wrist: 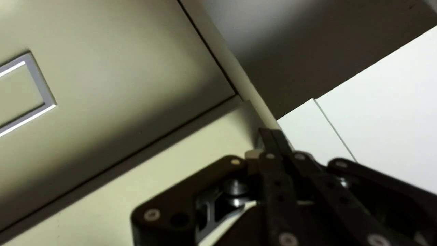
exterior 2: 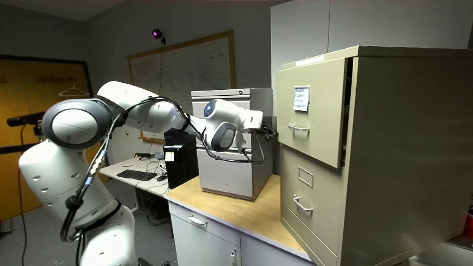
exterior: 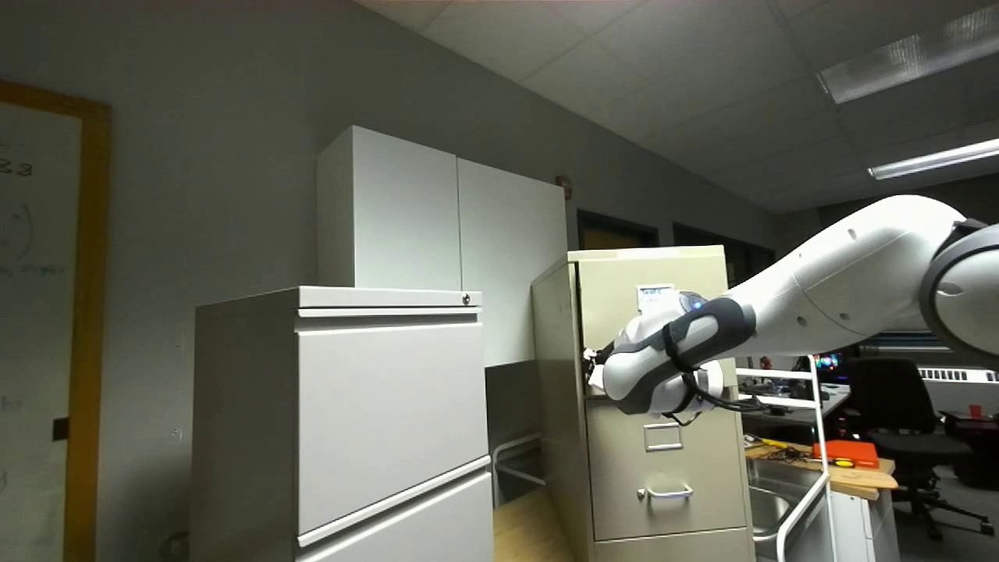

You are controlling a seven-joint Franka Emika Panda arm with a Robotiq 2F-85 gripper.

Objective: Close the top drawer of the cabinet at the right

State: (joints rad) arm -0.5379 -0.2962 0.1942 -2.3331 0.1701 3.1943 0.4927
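Shadow fills the gap between the top drawer (exterior 2: 314, 111) and the frame of the beige filing cabinet (exterior 2: 406, 147), so I judge the closing unfinished but near its end: the drawer stands a little proud of the frame, its front overhanging the lower drawer (exterior 2: 314, 195), which looks flush.

My tool (wrist: 273, 133) has both fingers (wrist: 271, 171) together in the wrist view, holding nothing that I can make out. It sits right by the side edge of the top drawer's front, near a lower corner; whether the two touch I cannot tell. In an exterior view the silver handle (exterior 2: 298, 128) is apart from the tool, below the handwritten card (exterior 2: 301, 99).

What remains, I think, is one steady push on that front until the dark seam is gone. From so near the edge the tool could slip past into the space between this cabinet and the light-grey file cabinet (exterior 2: 225, 173) on the wooden counter (exterior 2: 229, 208), or make the drawer bind, so I would shift inward, square up and then press.
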